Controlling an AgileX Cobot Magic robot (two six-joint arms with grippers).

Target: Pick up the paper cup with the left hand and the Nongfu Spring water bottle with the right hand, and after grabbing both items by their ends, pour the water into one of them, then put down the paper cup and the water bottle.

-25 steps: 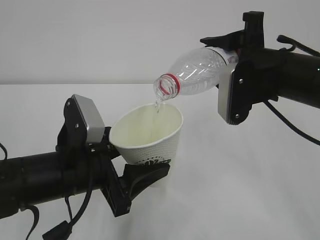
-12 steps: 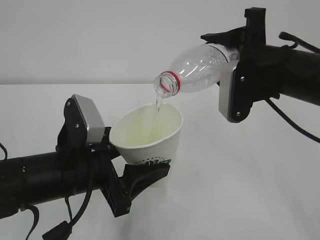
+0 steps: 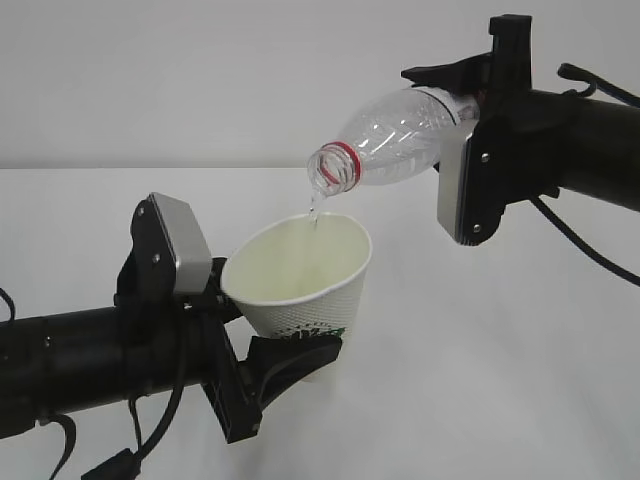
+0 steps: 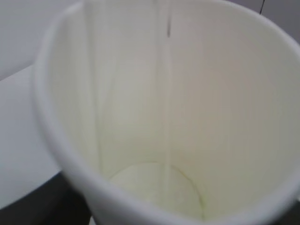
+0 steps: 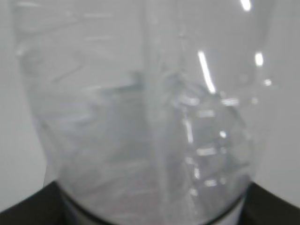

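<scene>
The left hand (image 3: 290,360) is clamping the paper cup (image 3: 300,275) by its base, holding it tilted above the table (image 3: 520,340) at left of centre. The right hand (image 3: 480,90) is gripping the Nongfu Spring water bottle (image 3: 395,145) by its bottom end, tipping the open neck down over the cup's far rim; a thin thread of the water (image 3: 315,212) is falling in. The cup is light and thin-walled, so squeezing risks crushing it as it is gaining weight. The ribbed bottle is probably flexing, so holding its stiffer base seems safest.
</scene>
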